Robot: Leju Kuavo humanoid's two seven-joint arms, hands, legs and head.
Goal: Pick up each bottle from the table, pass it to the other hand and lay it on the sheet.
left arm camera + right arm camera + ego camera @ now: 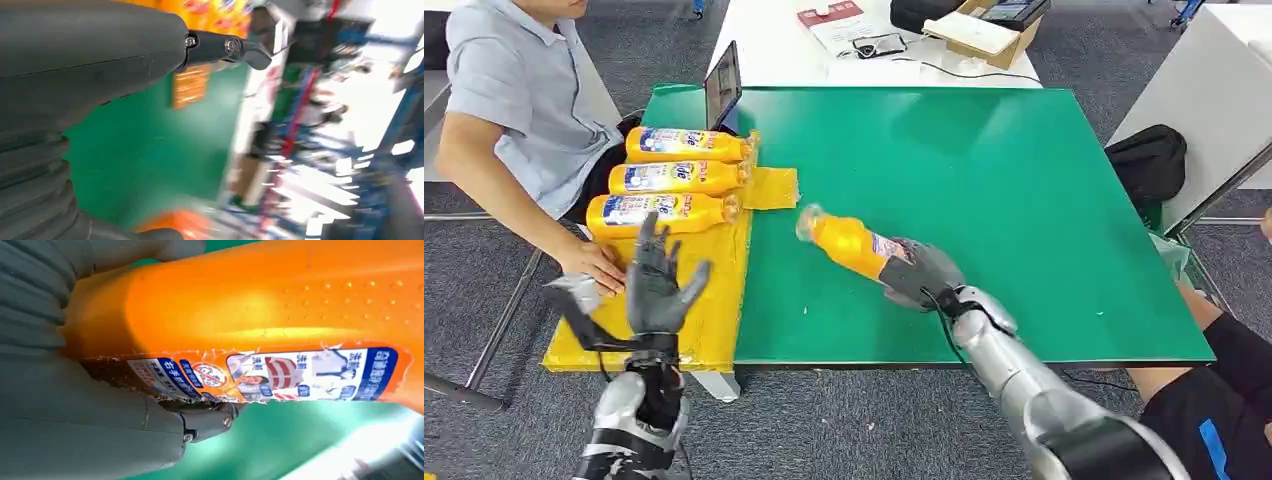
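The right robot hand (pixel 921 272) grips an orange detergent bottle (pixel 849 243) by its base above the green counter (pixel 1024 200), cap aimed toward the wide-open, empty left robot hand (pixel 656 285); the smooth, rigid plastic looks slippery, so its dimpled waist seems the best grip.

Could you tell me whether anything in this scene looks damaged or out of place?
The label on the orange bottle held in the right hand is torn and ragged along its edge. A loose yellow piece juts from the yellow sheet onto the green mat.
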